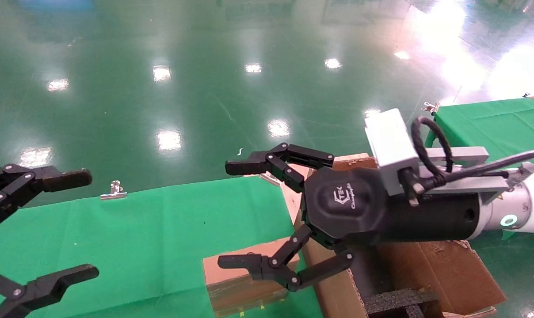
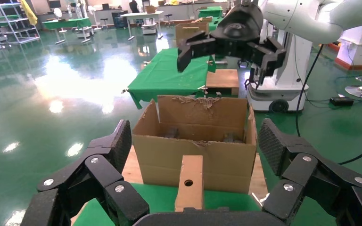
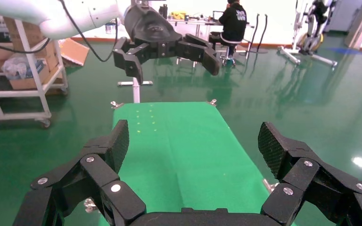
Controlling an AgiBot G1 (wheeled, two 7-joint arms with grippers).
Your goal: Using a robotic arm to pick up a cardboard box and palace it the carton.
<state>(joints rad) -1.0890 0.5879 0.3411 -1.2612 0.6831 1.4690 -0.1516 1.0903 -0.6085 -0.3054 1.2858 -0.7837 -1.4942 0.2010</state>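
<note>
The small brown cardboard box (image 1: 238,285) stands on edge on the green table, close beside the carton (image 1: 444,265); its narrow face with the round hole (image 2: 190,181) shows in the left wrist view. My right gripper (image 1: 231,214), on the white arm with the green ring (image 1: 510,221), hangs open above the box with nothing between its fingers. The box is out of sight in the right wrist view. My left gripper (image 1: 79,227) is open at the far left, pointing toward the box and the carton (image 2: 195,141).
The green cloth table (image 1: 139,229) has a metal clip (image 1: 114,191) on its far edge. Black foam blocks (image 1: 399,302) lie inside the carton. A second green table (image 1: 492,119) stands at the right. Glossy green floor lies beyond.
</note>
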